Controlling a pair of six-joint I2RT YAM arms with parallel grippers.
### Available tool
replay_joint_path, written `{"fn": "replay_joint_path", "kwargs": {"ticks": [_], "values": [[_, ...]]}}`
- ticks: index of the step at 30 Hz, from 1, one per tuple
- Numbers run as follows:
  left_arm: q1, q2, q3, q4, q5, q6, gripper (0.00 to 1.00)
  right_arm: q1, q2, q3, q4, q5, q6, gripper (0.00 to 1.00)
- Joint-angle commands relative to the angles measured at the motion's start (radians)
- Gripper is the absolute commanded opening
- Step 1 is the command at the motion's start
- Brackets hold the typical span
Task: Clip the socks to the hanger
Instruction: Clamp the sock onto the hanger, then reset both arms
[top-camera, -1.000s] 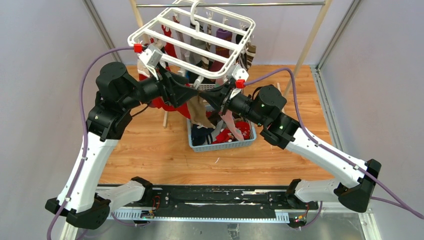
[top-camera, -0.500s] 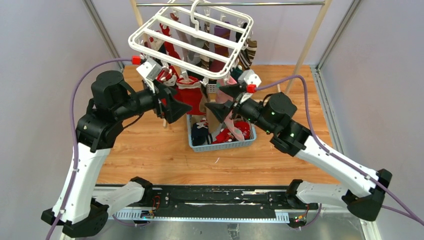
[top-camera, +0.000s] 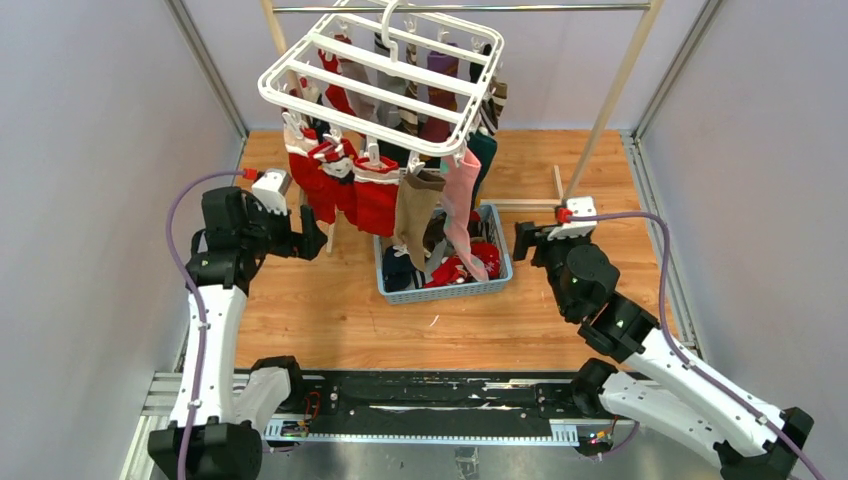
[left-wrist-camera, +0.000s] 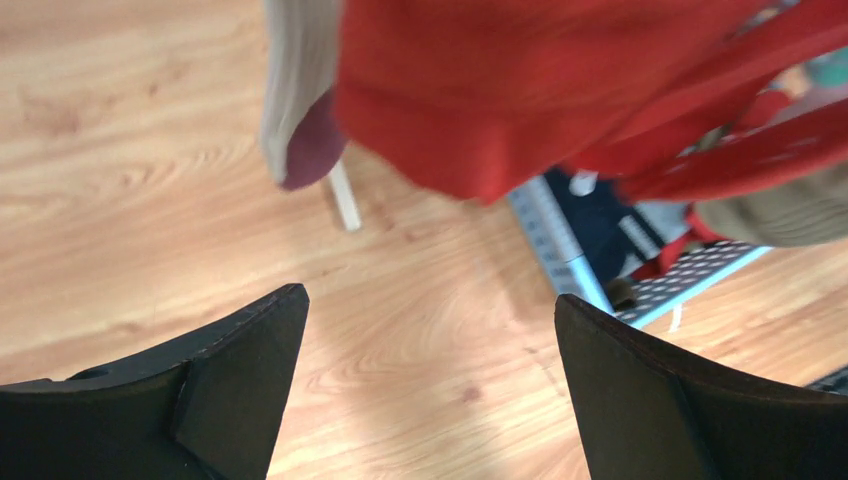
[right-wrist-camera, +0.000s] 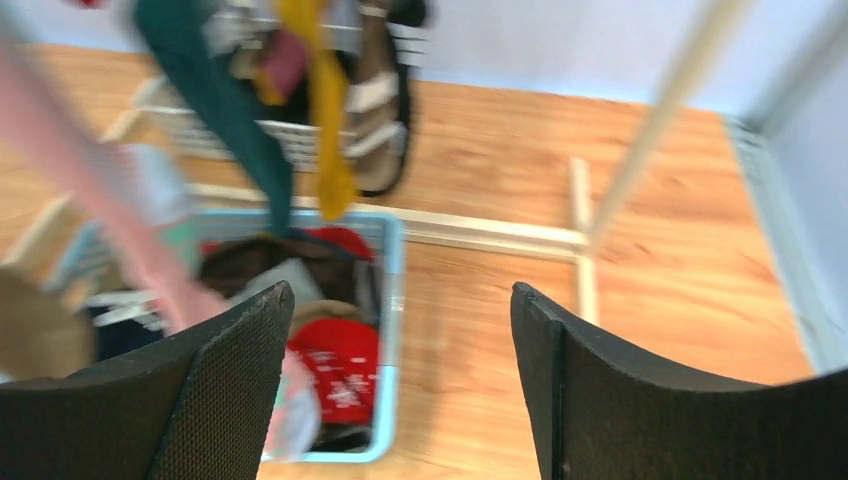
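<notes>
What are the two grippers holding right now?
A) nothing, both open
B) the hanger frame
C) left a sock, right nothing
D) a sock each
A: the wrist views show the left gripper and right gripper with fingers spread and nothing between them.

red socks (left-wrist-camera: 560, 90) cropped at the top edge in left wrist view, hanging socks (right-wrist-camera: 240, 110) pure motion blur on right wrist, basket (top-camera: 440, 291) half hidden behind them, hanger (top-camera: 268, 84) clips too tiny tbh

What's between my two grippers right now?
Top view: the blue basket, holding loose socks, sits between the left gripper and right gripper. Hung socks dangle from the hanger over it.
</notes>
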Motion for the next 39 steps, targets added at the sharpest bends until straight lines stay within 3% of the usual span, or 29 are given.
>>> {"fn": "replay_joint_path", "kwargs": {"ticks": [1, 6, 13, 16, 22, 24, 30, 33, 35, 36, 37, 38, 39], "values": [[0.065, 0.001, -0.149, 0.198, -0.041, 0.073, 0.97, -0.114, -0.034, -0.038, -0.088, 0.296, 0.097, 0.79], [0.101, 0.036, -0.360, 0.490, -0.157, 0.031, 0.95, -0.335, -0.016, -0.119, -0.010, 0.292, 0.129, 0.79], [0.103, 0.092, -0.663, 1.138, -0.251, -0.133, 0.96, -0.688, 0.138, -0.174, 0.025, 0.270, 0.262, 0.79], [0.103, 0.171, -0.747, 1.383, -0.231, -0.165, 1.00, -0.746, 0.198, -0.225, 0.126, 0.284, 0.250, 0.79], [0.102, 0.390, -0.818, 1.711, -0.236, -0.191, 1.00, -0.781, 0.325, -0.333, 0.366, 0.179, 0.134, 0.75], [0.102, 0.432, -0.835, 1.789, -0.216, -0.195, 1.00, -0.782, 0.338, -0.377, 0.434, 0.121, 0.120, 0.75], [0.062, 0.410, -0.857, 1.788, -0.241, -0.149, 1.00, -0.782, 0.419, -0.476, 0.709, 0.029, 0.052, 0.73], [-0.019, 0.433, -0.928, 1.907, -0.326, -0.066, 1.00, -0.779, 0.488, -0.548, 0.910, -0.026, 0.006, 0.69], [-0.058, 0.509, -0.960, 2.071, -0.354, -0.043, 1.00, -0.777, 0.531, -0.586, 1.036, -0.082, -0.035, 0.67], [-0.062, 0.513, -0.949, 2.053, -0.356, -0.038, 1.00, -0.775, 0.545, -0.585, 1.050, -0.126, -0.060, 0.67], [-0.063, 0.486, -0.920, 1.957, -0.366, -0.035, 1.00, -0.775, 0.556, -0.578, 1.032, -0.208, -0.087, 0.76], [-0.063, 0.458, -0.874, 1.823, -0.382, -0.028, 1.00, -0.775, 0.612, -0.580, 1.084, -0.300, -0.124, 0.80], [-0.064, 0.457, -0.839, 1.750, -0.400, -0.036, 1.00, -0.765, 0.714, -0.592, 1.239, -0.344, -0.174, 0.82]]}}
